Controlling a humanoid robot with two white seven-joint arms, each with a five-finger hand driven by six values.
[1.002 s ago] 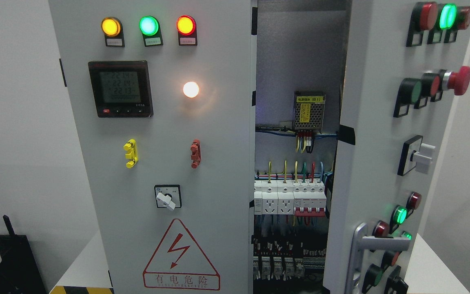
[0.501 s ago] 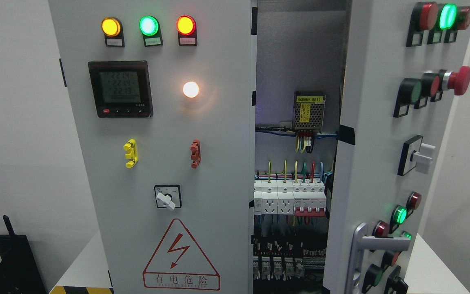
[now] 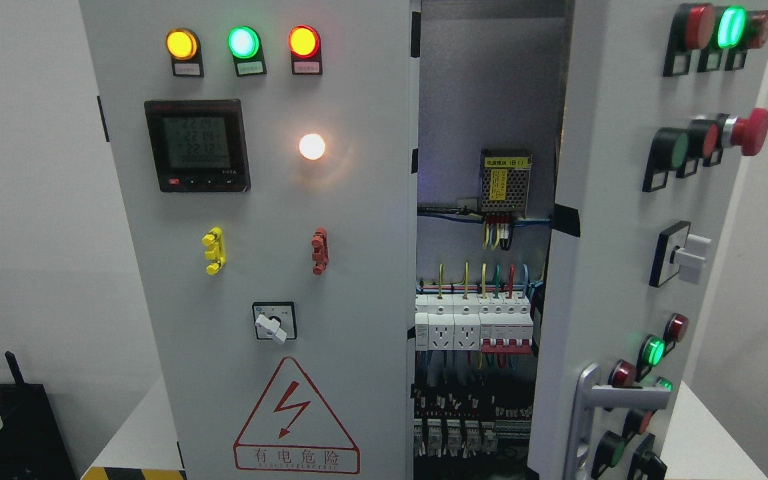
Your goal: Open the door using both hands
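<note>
No robot hand was in view; the grey metal right door (image 3: 614,220) stood ajar, and unheld, might swing shut.

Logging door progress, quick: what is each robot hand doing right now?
Left robot hand: not in view, state cannot be told.
Right robot hand: not in view, state cannot be told.

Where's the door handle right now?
In the head view, the silver handle sits at the lower right, on the swung-open right door, just left of the red and green buttons. Neither hand is in view.
</note>
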